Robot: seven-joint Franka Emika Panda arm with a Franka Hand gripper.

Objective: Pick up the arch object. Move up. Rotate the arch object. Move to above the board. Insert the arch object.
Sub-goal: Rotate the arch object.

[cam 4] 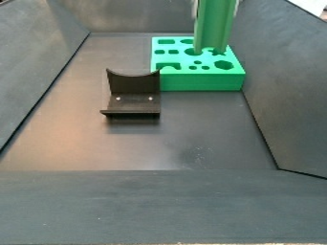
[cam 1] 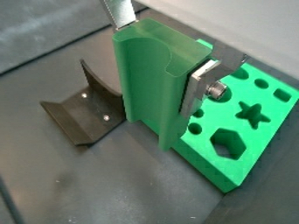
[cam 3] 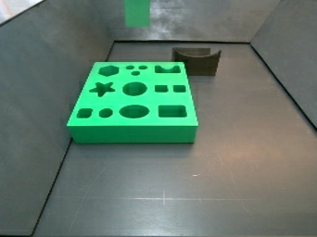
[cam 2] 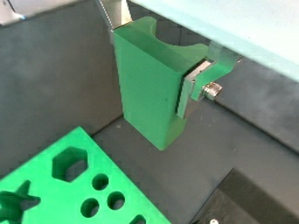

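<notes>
The gripper [cam 1: 163, 48] was closed on the green block [cam 1: 152, 79], holding it upright in the air, clear of the floor. The board [cam 3: 133, 102] lay flat below. The dark block [cam 4: 129, 93] sat apart.

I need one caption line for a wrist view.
Gripper holds the arch object above the floor beside the board.

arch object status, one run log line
claw: shut on arch object | arch object: lifted, upright | board: arch object not inserted | dark block: on floor
</notes>
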